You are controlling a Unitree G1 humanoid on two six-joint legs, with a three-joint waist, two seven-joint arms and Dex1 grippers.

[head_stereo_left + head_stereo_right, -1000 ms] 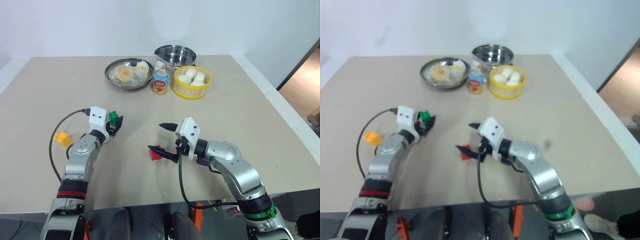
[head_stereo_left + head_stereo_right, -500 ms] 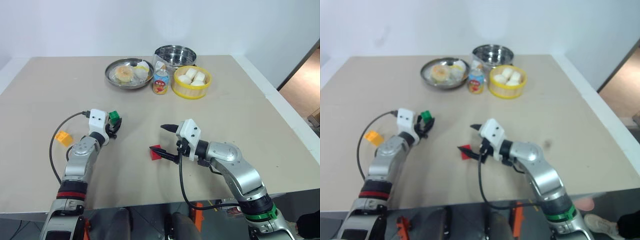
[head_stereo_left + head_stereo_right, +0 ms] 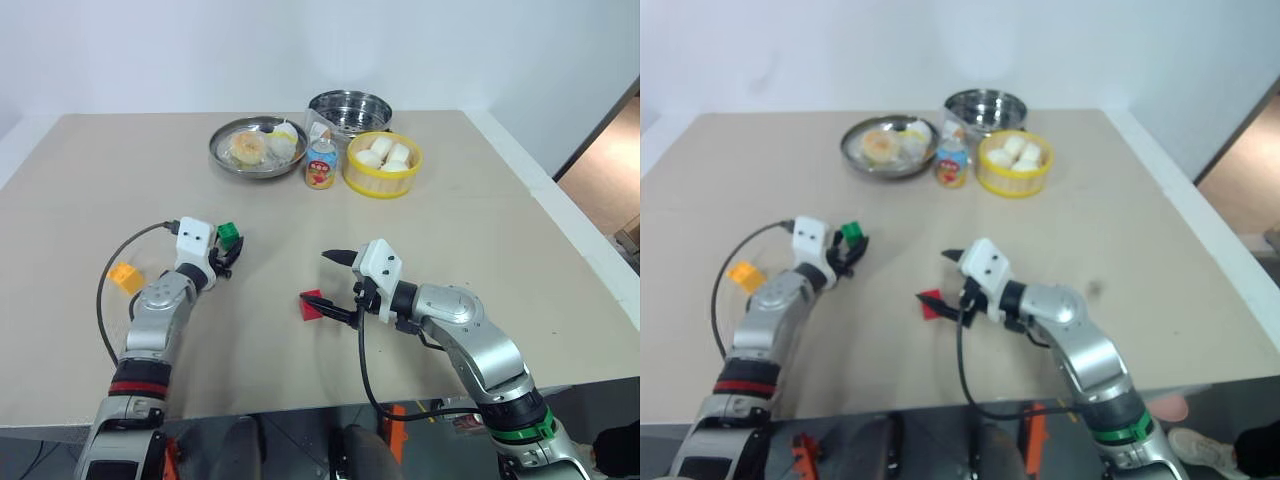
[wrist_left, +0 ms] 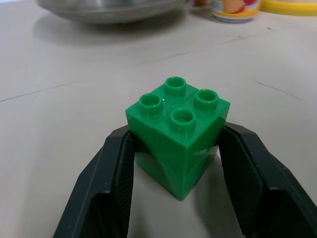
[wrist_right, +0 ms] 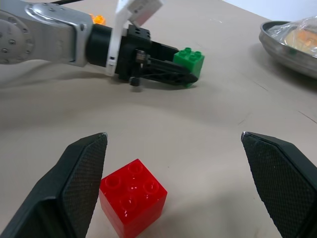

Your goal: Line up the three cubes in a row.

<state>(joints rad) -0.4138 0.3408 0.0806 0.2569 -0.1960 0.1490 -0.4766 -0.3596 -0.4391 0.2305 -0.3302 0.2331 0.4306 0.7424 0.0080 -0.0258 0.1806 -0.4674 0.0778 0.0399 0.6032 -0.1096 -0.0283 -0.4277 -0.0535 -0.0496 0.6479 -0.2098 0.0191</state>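
Showing 4 round studs, glossy green cube (image 4: pixel 177 140) sits upright.

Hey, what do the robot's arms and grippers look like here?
Both arms are silver metal with black joints. The left arm has a red band, the right arm a green one. Each wrist carries a white block, a looping black cable, and black two-fingered grippers.

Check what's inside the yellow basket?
The yellow basket holds white buns, about four showing on top. Anything beneath them is covered.
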